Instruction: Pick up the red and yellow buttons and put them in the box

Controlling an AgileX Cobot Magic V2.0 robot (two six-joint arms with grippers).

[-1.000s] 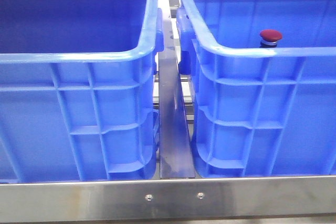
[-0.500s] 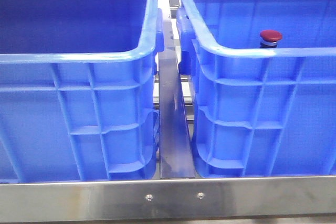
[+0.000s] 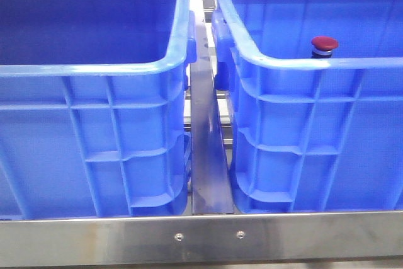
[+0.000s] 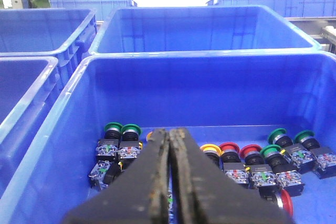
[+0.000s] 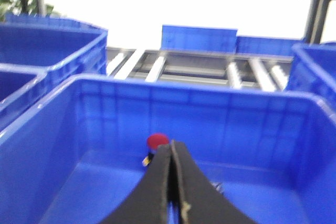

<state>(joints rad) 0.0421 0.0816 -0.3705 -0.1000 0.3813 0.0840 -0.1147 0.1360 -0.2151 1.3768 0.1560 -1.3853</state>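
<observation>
Two big blue ribbed plastic crates side by side, both grippers pinched shut and empty.

Front view: left blue crate fills the left half, right blue crate the right half, a steel rail between them. A dark red domed push button with a silver collar peeks over the right crate's near rim, upper right of frame. Left wrist view: left gripper has its fingers pressed together at bottom centre, above a crate floor holding a row of green, red and yellow capped buttons. Right wrist view, blurred: right gripper is also closed with nothing between its fingers; one red button sits mid-frame just beyond the fingertips, inside a blue crate.
</observation>
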